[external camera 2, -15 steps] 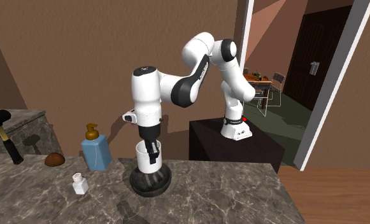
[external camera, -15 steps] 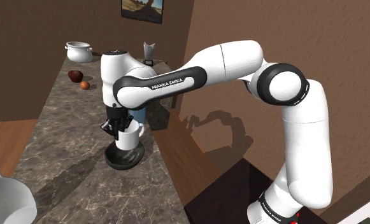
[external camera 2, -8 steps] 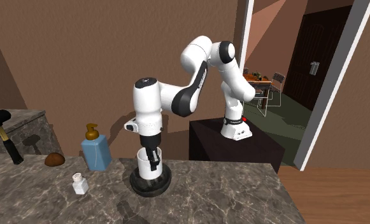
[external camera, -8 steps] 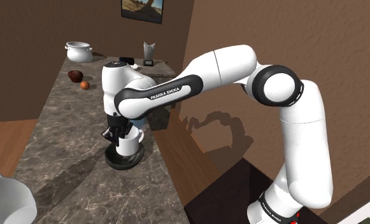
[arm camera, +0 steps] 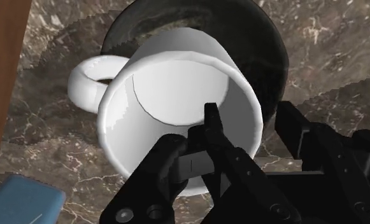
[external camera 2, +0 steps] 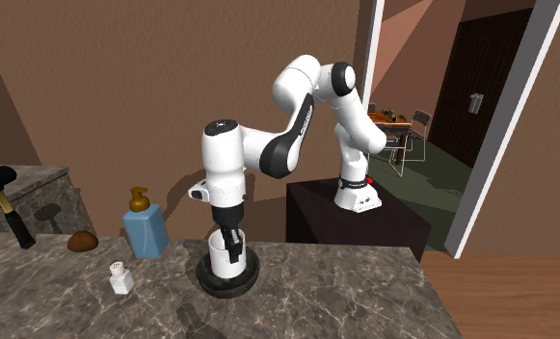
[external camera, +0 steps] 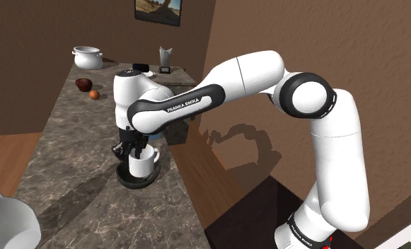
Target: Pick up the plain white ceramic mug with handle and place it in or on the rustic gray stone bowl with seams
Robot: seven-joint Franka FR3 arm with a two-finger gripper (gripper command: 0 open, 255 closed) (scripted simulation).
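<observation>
Item 1. Mug [external camera: 143, 164] [external camera 2: 216, 260] [arm camera: 170, 70]: plain white, one loop handle. Stands mouth up inside the bowl, handle turned to the shoulder view's right.

Item 2. Bowl [external camera: 136, 180] [external camera 2: 227, 285] [arm camera: 253, 32]: dark grey, rounded, sits on the surface with the mug in it.

Item 3. Tool [external camera: 134, 147] [external camera 2: 231, 243] [arm camera: 248, 111]: all black, pointing straight down over the mug's rim. Its fingers stand apart, one inside the mug and one outside, with the mug's wall between them (the inner finger is clear of the wall, so nothing is clasped).

Item 4. Surface [external camera: 69, 163] [external camera 2: 345, 299] [arm camera: 330, 51]: dark veined stone counter along a brown wall.

Item 5. Blue soap bottle [external camera 2: 145, 231] [arm camera: 21, 200]: orange-brown pump top, just beside the bowl on the second exterior view's left.

Item 6. Small white shaker [external camera 2: 121, 279]: near the bottle, in front of it.

Item 7. Hammer [external camera 2: 8, 207]: dark head, at the second exterior view's far left.

Item 8. White lidded pot [external camera: 88, 56]: at the far end of the surface in the shoulder view, well apart from the bowl.
</observation>
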